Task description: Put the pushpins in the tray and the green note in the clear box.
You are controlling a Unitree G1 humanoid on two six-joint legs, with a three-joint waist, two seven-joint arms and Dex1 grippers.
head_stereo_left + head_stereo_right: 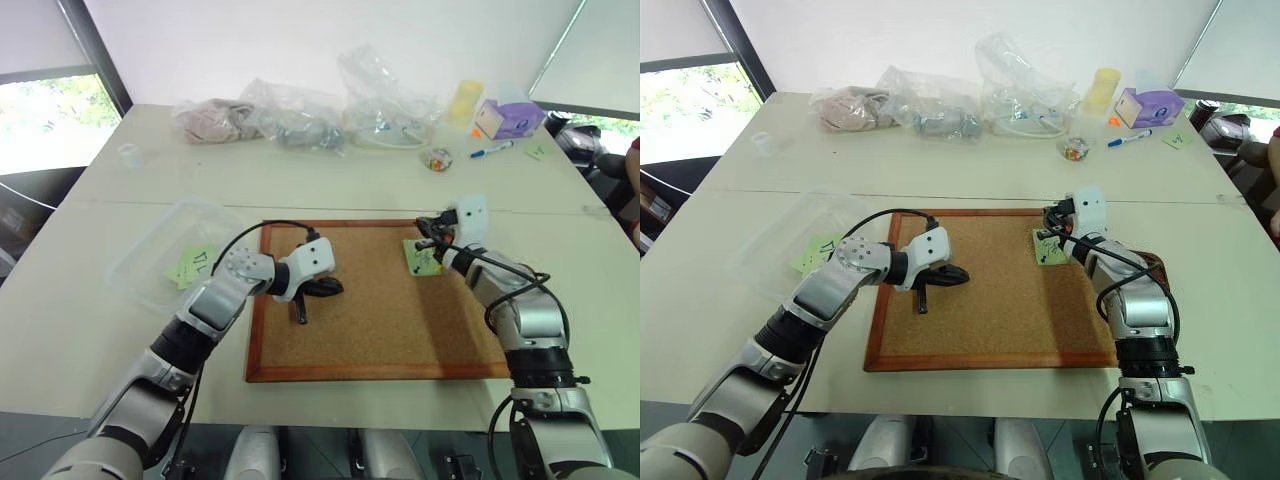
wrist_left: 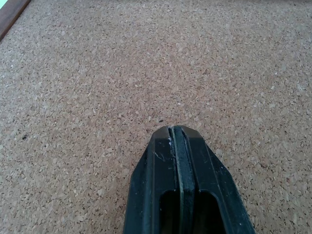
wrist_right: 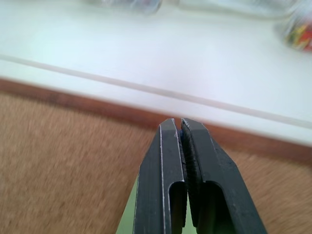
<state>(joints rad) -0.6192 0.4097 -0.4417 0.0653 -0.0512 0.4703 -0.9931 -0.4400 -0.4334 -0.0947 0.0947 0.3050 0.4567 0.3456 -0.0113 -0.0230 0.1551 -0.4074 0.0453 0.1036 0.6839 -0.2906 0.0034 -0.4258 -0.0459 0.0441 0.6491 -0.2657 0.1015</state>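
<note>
The pale-green green note (image 1: 420, 258) lies on the right part of a wood-framed cork board (image 1: 380, 330). My right gripper (image 1: 422, 226) hovers just above the note's far edge, fingers shut; in the right wrist view the right gripper (image 3: 178, 122) shows no gap, and the green note (image 3: 126, 217) peeks out beneath it. I cannot make out any of the pushpins. My left gripper (image 1: 338, 288) rests shut over the board's left half, nothing between its fingers (image 2: 187, 146). The clear box (image 1: 165, 255) sits left of the board. A dark-brown sliver beside my right forearm may be the tray (image 1: 1154, 264).
Inside the clear box lies another green note with large strokes (image 1: 190, 265). Wrinkly plastic bags (image 1: 300, 120), a yellow cup (image 1: 464, 100), a purple box (image 1: 508, 118), a blue marker (image 1: 492, 150) and a small jar (image 1: 437, 159) line the table's far side. A small clear cup (image 1: 128, 153) stands far left.
</note>
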